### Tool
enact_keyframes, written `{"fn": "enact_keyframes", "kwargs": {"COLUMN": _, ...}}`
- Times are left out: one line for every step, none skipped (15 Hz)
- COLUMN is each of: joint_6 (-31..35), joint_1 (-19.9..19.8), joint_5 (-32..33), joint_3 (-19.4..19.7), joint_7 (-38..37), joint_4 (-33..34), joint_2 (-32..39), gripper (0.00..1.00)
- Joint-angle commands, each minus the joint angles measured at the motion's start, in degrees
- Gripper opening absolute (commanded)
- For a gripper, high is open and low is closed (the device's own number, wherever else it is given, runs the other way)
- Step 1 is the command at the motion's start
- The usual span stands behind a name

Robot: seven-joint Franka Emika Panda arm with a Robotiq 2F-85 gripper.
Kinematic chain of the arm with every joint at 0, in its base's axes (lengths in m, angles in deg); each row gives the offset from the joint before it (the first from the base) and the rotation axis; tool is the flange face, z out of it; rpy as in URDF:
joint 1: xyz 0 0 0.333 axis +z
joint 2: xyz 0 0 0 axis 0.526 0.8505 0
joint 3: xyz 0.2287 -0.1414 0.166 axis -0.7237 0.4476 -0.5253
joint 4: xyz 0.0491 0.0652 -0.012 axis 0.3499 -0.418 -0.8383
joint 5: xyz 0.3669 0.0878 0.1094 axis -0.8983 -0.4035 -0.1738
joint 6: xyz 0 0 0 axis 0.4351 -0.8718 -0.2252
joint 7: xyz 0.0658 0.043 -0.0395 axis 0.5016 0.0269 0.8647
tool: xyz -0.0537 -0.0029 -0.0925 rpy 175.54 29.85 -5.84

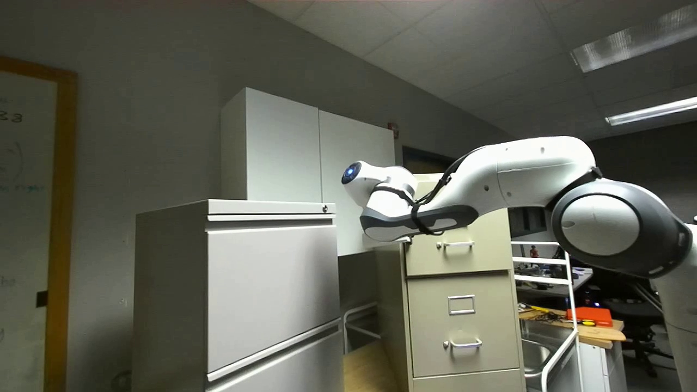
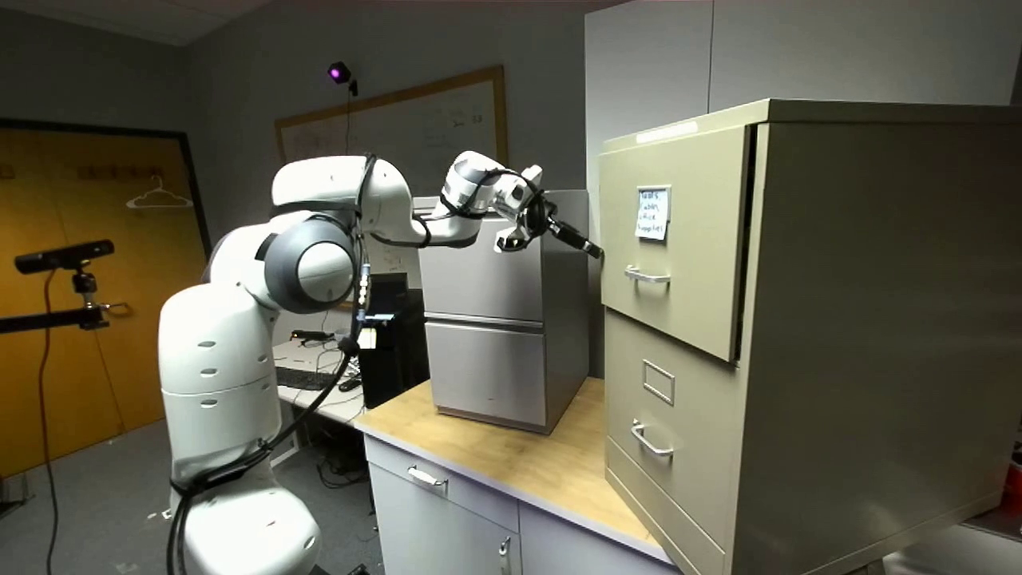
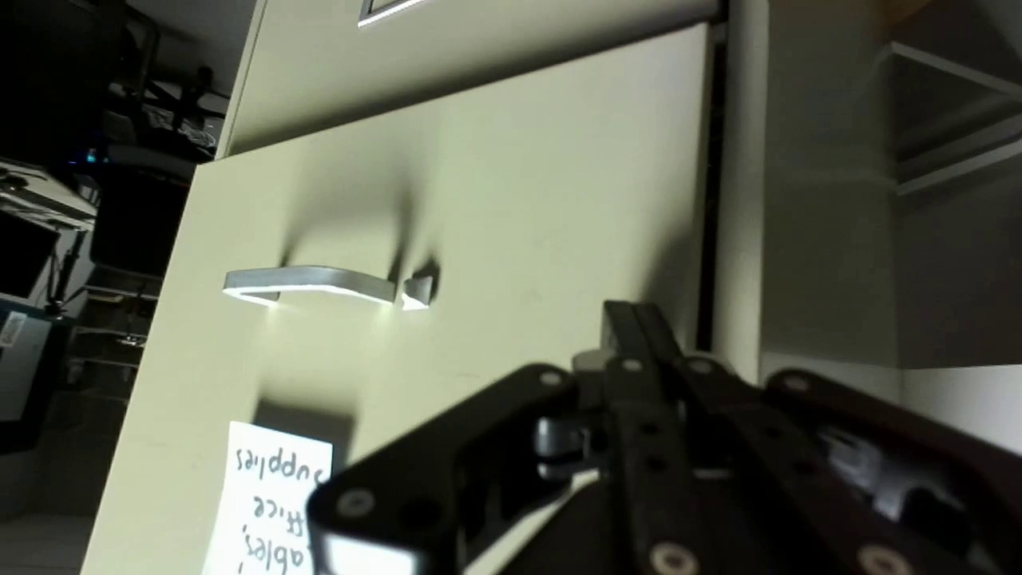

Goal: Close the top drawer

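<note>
The top drawer (image 2: 703,216) of the beige filing cabinet stands slightly out, with a narrow dark gap along its side edge in an exterior view. It also shows in an exterior view partly behind the arm (image 1: 493,245), and fills much of the wrist view (image 3: 527,192). Its front has a metal pull handle (image 2: 647,276) and a paper label (image 2: 653,214). My gripper (image 2: 599,252) is shut and empty, pointing at the front near the side edge away from the gap seen there. In the wrist view its fingertips (image 3: 636,310) are together close to the front; I cannot tell whether they touch.
A lower beige drawer (image 2: 703,415) is flush below. A wide pale grey cabinet (image 1: 272,294) stands beside the filing cabinet, on a wooden counter (image 2: 511,439). White wall cabinets (image 1: 283,152) hang behind. A white rack (image 1: 544,261) stands on the filing cabinet's far side.
</note>
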Motion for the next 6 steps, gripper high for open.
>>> {"fn": "enact_keyframes", "kwargs": {"joint_6": 6.4, "joint_1": 0.5, "joint_5": 0.7, "joint_3": 2.5, "joint_7": 2.1, "joint_4": 12.6, "joint_2": 9.9, "gripper": 0.0}}
{"fn": "enact_keyframes", "kwargs": {"joint_6": 6.0, "joint_1": 0.6, "joint_5": 0.6, "joint_3": 2.7, "joint_7": 2.2, "joint_4": 13.7, "joint_2": 10.6, "gripper": 0.0}}
{"fn": "enact_keyframes", "kwargs": {"joint_6": 5.6, "joint_1": 0.7, "joint_5": 0.5, "joint_3": 2.9, "joint_7": 2.3, "joint_4": 14.9, "joint_2": 11.4, "gripper": 0.0}}
{"fn": "enact_keyframes", "kwargs": {"joint_6": 5.2, "joint_1": 0.8, "joint_5": 0.3, "joint_3": 3.1, "joint_7": 2.5, "joint_4": 16.0, "joint_2": 12.1, "gripper": 0.0}}
{"fn": "enact_keyframes", "kwargs": {"joint_6": 5.0, "joint_1": -0.4, "joint_5": 0.5, "joint_3": 1.9, "joint_7": 2.6, "joint_4": 16.6, "joint_2": 12.7, "gripper": 0.0}}
{"fn": "enact_keyframes", "kwargs": {"joint_6": 4.5, "joint_1": -0.4, "joint_5": 0.4, "joint_3": 1.9, "joint_7": 2.6, "joint_4": 17.2, "joint_2": 13.3, "gripper": 0.0}}
